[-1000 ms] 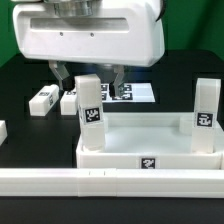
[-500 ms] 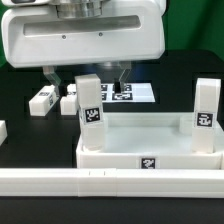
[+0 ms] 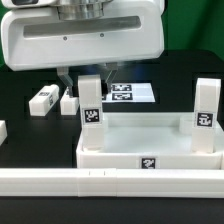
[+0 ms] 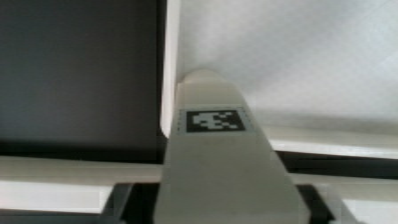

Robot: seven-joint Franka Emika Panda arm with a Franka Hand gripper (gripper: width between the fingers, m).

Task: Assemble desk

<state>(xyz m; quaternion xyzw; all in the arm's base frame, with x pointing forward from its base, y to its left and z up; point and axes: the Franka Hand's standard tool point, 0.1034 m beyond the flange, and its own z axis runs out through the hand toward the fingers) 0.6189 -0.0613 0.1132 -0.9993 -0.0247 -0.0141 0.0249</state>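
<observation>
Closing inward, the pincer (image 3: pixel 86 84) is about to pinch the centre-left leg (image 3: pixel 90 112) (near its top); a skewed grip could jam it crooked.

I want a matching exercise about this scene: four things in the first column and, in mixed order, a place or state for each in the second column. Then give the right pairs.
Things
1. gripper
2. two loose legs
3. marker board
4. desk top

Places or states
a. carries two upright legs at its corners
b. flat on the table, beyond the gripper's fingers
c. side by side on the table, toward the exterior view's left
d. fingers on either side of one of the upright legs

Pairs: 1-d; 2-c; 3-b; 4-a
</observation>
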